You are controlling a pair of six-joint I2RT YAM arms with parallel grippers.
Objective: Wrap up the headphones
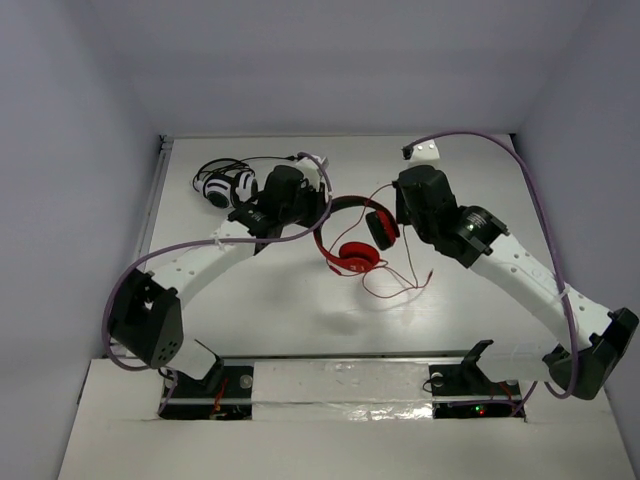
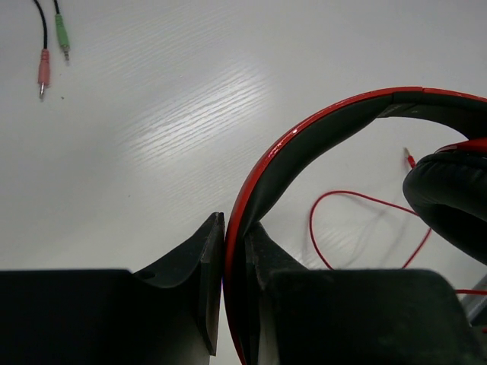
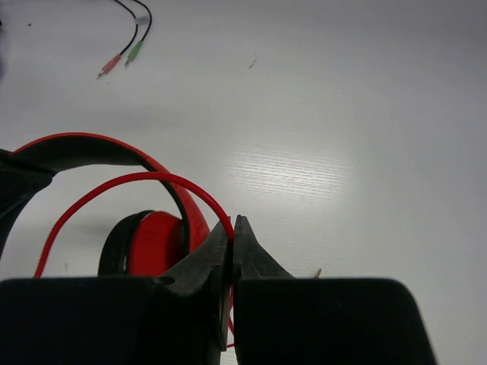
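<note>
The red headphones (image 1: 352, 250) are held up over mid-table, with the headband (image 1: 325, 222) arching to the left and the thin red cable (image 1: 400, 290) trailing to the right and front. My left gripper (image 1: 315, 190) is shut on the red-and-black headband (image 2: 304, 144); in the left wrist view the band runs between its fingers (image 2: 209, 258). My right gripper (image 1: 400, 205) is shut on the red cable (image 3: 137, 181), which loops out from between its fingertips (image 3: 233, 228) over the red ear cup (image 3: 156, 243). A black ear pad (image 2: 453, 198) shows at the right of the left wrist view.
Black-and-white headphones (image 1: 222, 185) lie at the back left beside the left arm. Their black cable ends in pink and green plugs (image 2: 52, 53), also seen in the right wrist view (image 3: 122, 59). White walls close the table at the back and sides.
</note>
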